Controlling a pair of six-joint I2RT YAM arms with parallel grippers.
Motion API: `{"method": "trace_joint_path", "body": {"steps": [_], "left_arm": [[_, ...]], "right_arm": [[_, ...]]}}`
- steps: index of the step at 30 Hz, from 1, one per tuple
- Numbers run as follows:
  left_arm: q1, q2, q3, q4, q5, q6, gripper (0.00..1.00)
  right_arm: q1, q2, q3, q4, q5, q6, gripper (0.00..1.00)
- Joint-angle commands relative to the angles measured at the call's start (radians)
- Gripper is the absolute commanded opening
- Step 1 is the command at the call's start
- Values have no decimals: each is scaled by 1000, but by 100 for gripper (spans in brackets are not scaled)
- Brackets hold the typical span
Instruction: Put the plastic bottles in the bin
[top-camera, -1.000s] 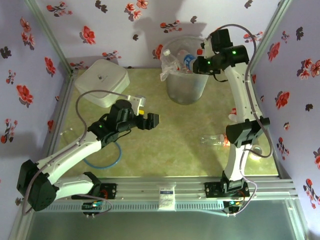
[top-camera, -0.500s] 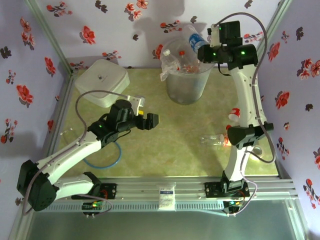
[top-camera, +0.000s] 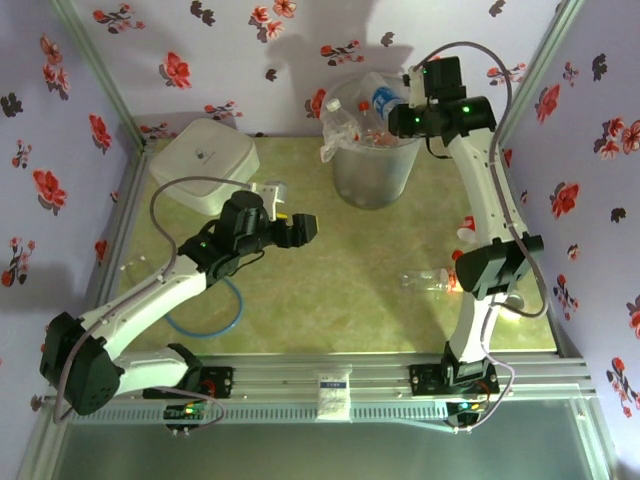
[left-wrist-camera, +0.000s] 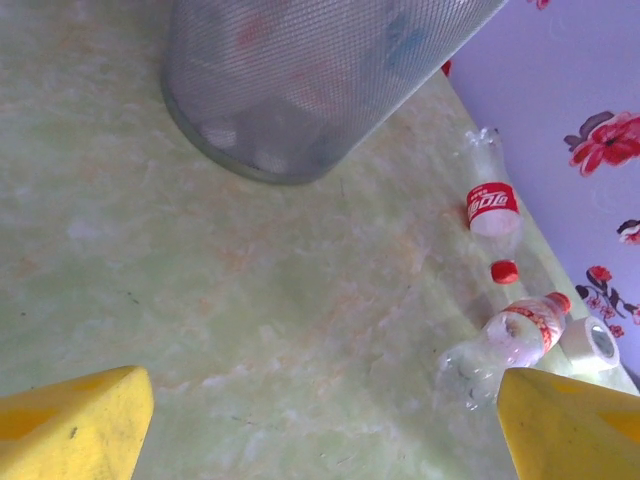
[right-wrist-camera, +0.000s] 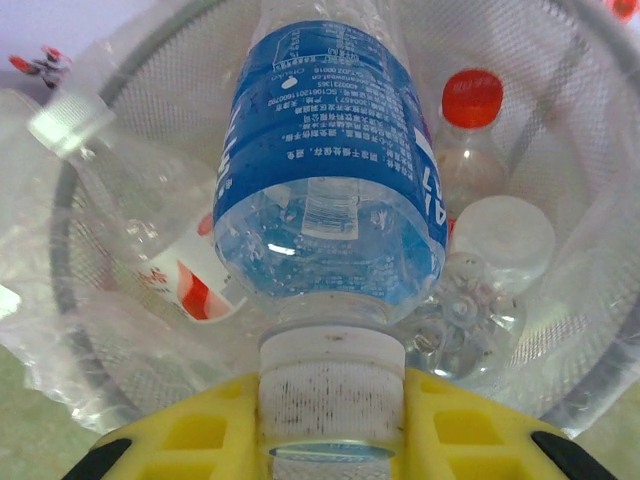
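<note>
Bare green tabletop (top-camera: 340, 300) spreads before the bin (top-camera: 372, 180); above its rim the right gripper (top-camera: 404, 98) clamps a blue-labelled bottle (right-wrist-camera: 330, 170); the left gripper (top-camera: 304, 230) hovers near the bin, fingers wide apart

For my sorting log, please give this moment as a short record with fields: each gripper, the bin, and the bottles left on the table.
right gripper: shut on blue-label bottle at its cap end, over the bin
left gripper: open, empty, above the table
bin contents: red-capped bottle and others
on table: nearer bottle lying by a tape roll; farther bottle with its red cap on
</note>
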Motion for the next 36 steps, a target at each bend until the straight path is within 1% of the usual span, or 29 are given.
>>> {"method": "trace_joint_path", "body": {"steps": [1, 3, 5, 6, 8, 10, 14, 15, 17, 19, 21, 22, 26, 28, 32, 36], "left_arm": [[11, -3, 5, 25, -7, -28, 89], [14, 0, 1, 25, -7, -32, 89], [17, 1, 0, 27, -7, -32, 89], [20, 5, 0, 28, -7, -33, 89], [22, 11, 1, 33, -5, -35, 89], [24, 22, 0, 40, -1, -38, 89], [24, 35, 0, 50, 12, -44, 89], [24, 34, 0, 48, 15, -44, 89], [24, 27, 0, 39, 15, -42, 89], [26, 15, -3, 33, 15, -39, 89], [31, 5, -13, 38, 13, -39, 89], [33, 3, -16, 41, 13, -42, 89], [37, 2, -25, 47, 15, -56, 89], [36, -5, -33, 44, 16, -55, 89], [43, -18, -51, 50, 14, -59, 89], [44, -18, -54, 54, 18, -66, 89]], "right_arm": [[22, -4, -39, 11, 33, -34, 50], [25, -18, -46, -5, 42, -42, 63], [26, -35, -40, -18, 57, -52, 72], [24, -40, -31, -23, 65, -59, 74], [20, -41, 0, -39, 81, -71, 75], [4, -32, 27, -37, 82, -71, 72], [-22, 47, 129, -49, 71, -71, 55], [-22, 76, 177, -63, 81, -76, 53], [-22, 104, 237, -57, 76, -70, 52], [-20, 104, 251, -23, 26, -38, 52], [-4, 93, 228, 32, -19, -12, 55], [4, 93, 219, 44, -20, -11, 56], [14, 104, 170, 33, 22, -12, 52], [14, 84, 97, 39, 31, -10, 49], [16, 5, -133, 152, 22, -2, 47], [15, -8, -235, 165, 33, 0, 44]]}}
